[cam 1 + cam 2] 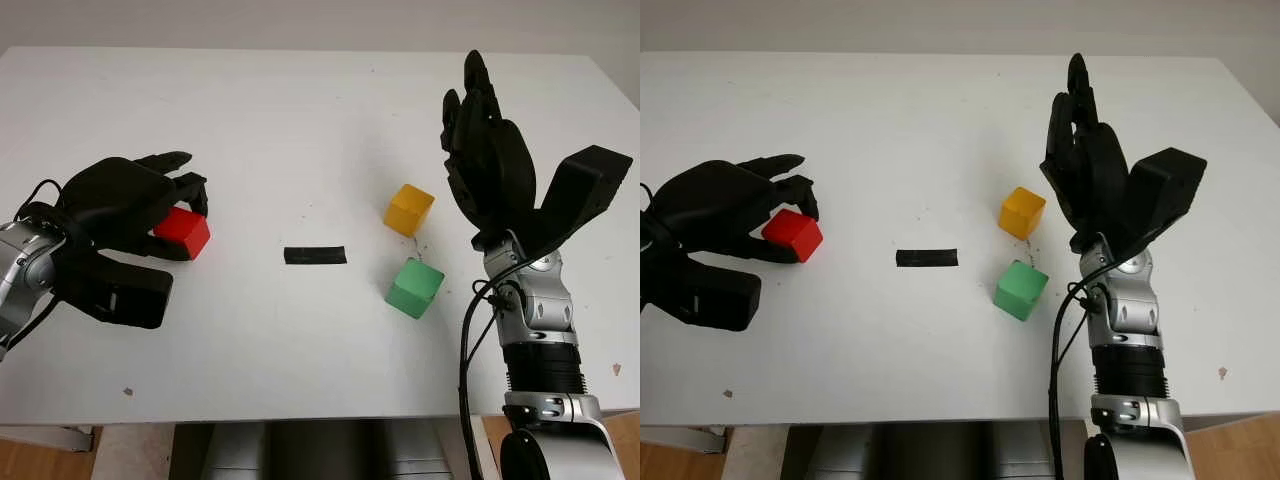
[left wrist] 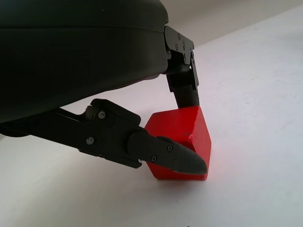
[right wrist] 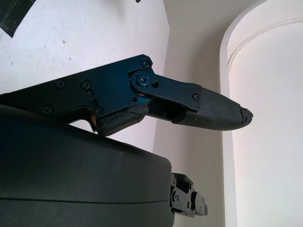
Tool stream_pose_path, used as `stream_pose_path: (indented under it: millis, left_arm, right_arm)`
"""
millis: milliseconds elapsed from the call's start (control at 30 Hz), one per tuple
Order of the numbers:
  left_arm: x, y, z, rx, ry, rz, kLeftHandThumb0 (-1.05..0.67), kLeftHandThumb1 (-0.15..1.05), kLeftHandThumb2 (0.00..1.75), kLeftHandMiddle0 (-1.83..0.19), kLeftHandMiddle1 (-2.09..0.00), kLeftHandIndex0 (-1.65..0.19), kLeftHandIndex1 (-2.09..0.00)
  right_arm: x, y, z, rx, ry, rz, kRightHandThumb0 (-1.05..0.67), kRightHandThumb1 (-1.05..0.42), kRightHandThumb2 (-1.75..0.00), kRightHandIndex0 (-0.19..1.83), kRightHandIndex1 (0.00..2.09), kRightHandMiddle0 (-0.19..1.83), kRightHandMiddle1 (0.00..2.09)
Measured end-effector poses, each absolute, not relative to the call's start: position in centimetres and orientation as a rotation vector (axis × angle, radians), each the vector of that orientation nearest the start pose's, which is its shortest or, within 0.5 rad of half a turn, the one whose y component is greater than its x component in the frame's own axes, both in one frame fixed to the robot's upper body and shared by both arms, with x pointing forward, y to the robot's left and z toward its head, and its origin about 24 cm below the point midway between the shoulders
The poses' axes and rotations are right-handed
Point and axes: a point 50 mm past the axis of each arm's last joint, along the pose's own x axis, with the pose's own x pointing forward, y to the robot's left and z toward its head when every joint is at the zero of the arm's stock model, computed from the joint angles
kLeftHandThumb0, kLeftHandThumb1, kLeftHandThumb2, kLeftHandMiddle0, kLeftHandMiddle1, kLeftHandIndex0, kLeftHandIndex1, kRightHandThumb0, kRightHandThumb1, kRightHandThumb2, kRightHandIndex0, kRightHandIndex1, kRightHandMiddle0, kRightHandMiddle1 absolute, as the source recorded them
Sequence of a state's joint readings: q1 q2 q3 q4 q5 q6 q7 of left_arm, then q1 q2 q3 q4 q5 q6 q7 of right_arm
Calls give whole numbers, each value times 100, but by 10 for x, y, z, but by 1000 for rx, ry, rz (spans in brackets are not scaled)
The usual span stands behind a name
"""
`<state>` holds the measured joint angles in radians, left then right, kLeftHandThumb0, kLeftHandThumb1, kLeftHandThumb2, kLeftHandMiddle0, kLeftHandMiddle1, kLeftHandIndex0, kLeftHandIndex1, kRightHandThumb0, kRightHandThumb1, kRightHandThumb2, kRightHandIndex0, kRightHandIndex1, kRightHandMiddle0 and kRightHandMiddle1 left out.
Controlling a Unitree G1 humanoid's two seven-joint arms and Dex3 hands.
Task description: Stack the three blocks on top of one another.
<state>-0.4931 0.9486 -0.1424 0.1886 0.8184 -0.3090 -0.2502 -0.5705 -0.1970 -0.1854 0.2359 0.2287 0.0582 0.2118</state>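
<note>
A red block point(image 1: 186, 234) sits on the white table point(image 1: 300, 120) at the left. My left hand point(image 1: 190, 222) is closing around it, its fingers still partly open. The block's base still touches the table. Right of centre are a yellow block point(image 1: 409, 209) and, just nearer to me, a green block point(image 1: 415, 287), standing apart. My right hand point(image 1: 505, 150) is open and raised above the table to the right of those two blocks, holding nothing.
A short strip of black tape point(image 1: 315, 254) lies flat on the table between the red block and the green block. The table's front edge point(image 1: 300, 415) runs close below both arms.
</note>
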Motion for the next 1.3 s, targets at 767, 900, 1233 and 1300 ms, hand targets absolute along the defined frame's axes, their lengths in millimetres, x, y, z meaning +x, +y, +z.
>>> stream_pose_path:
  millis: [767, 900, 1233, 1300]
  left_arm:
    - [309, 231, 208, 2037, -503, -226, -46, 103, 6, -22, -4, -27, -140]
    - [308, 227, 213, 2031, -560, -208, -46, 105, 8, -18, -4, -26, -143]
    - [309, 207, 212, 1598, -616, -212, -48, 105, 15, -16, -5, -19, -163]
    - [309, 203, 209, 1511, -615, -210, -48, 105, 14, -16, -5, -21, -159]
  right_arm:
    - [346, -183, 157, 77, -287, 160, -80, -105, -72, -19, 0, -19, 0]
    - [346, -183, 156, 80, -287, 159, -80, -105, -73, -19, 0, -19, 0]
    - [346, -183, 156, 82, -289, 162, -79, -105, -74, -19, 0, -19, 0]
    - [346, -183, 155, 82, -288, 161, -79, -105, -74, -19, 0, -19, 0]
